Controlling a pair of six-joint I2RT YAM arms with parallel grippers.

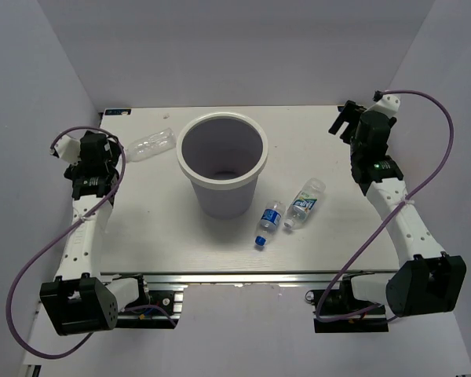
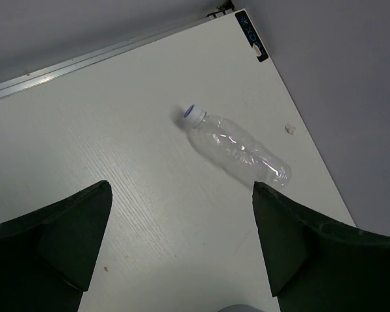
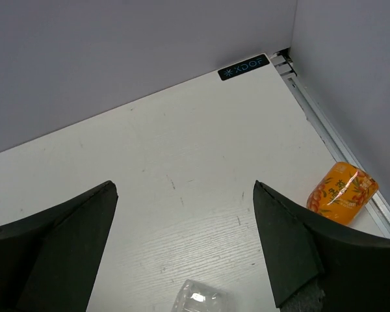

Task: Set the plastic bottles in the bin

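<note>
The white bin (image 1: 184, 161) stands upright at mid-table. A clear unlabelled bottle (image 1: 149, 145) lies left of it and also shows in the left wrist view (image 2: 240, 148). My left gripper (image 1: 111, 149) is open and empty (image 2: 182, 188), still well above the table. A blue-labelled bottle (image 1: 271, 220) and a green-white labelled bottle (image 1: 304, 203) lie right of the bin. An orange bottle (image 3: 341, 193) lies by the table's right rail. My right gripper (image 1: 345, 122) is open and empty (image 3: 183, 187) at the far right, left of the orange bottle.
Grey walls close the table on the left, back and right. A metal rail (image 3: 331, 140) runs along the right edge. A clear plastic piece (image 3: 198, 300) shows at the bottom of the right wrist view; I cannot tell what it is.
</note>
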